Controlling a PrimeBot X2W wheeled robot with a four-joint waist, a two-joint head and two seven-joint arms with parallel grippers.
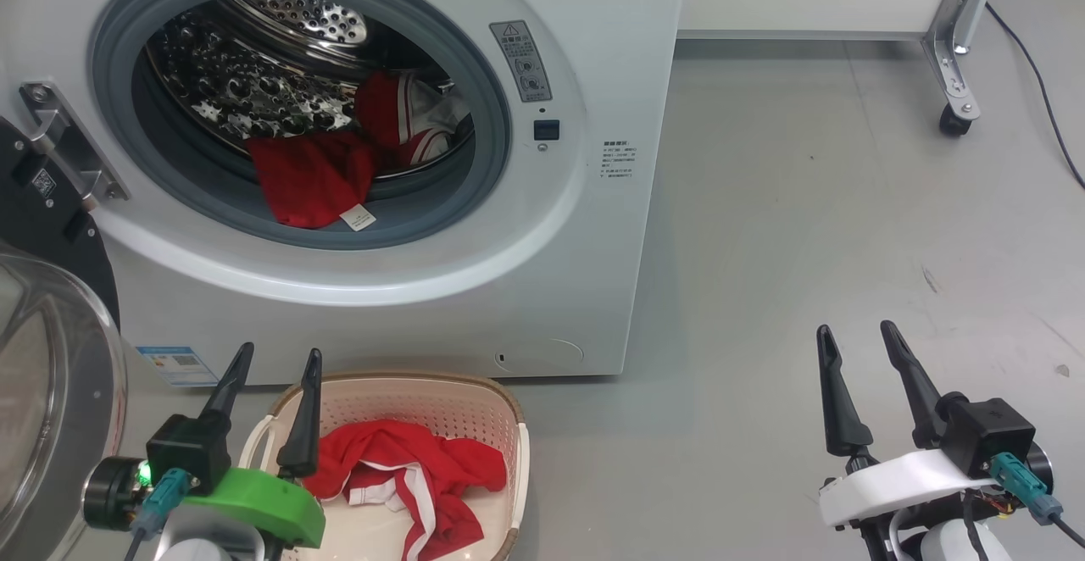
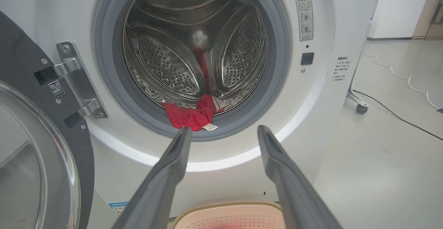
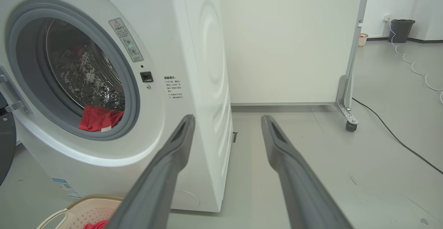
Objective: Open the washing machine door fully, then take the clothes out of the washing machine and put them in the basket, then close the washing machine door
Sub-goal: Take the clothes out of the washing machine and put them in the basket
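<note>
Wide and empty, my left gripper should reach twelve o'clock for the clothes draped over the six-o'clock lip of the drum, pinching a thick fold, clear of the door at nine, while my right gripper waits equally wide.

Ahead of the left tool, the big white washing machine has a smooth, glossy front, a matt grey rubber ring and a shiny perforated metal drum. Soft red cloth garments with white trim drape over that ring. To the tool's left, the round black door is glossy, with clear glass and a bright metal hinge. Just beside that tool, the cream perforated basket looks like matt plastic. Beneath the right tool, the grey floor is smooth and faintly scuffed.
</note>
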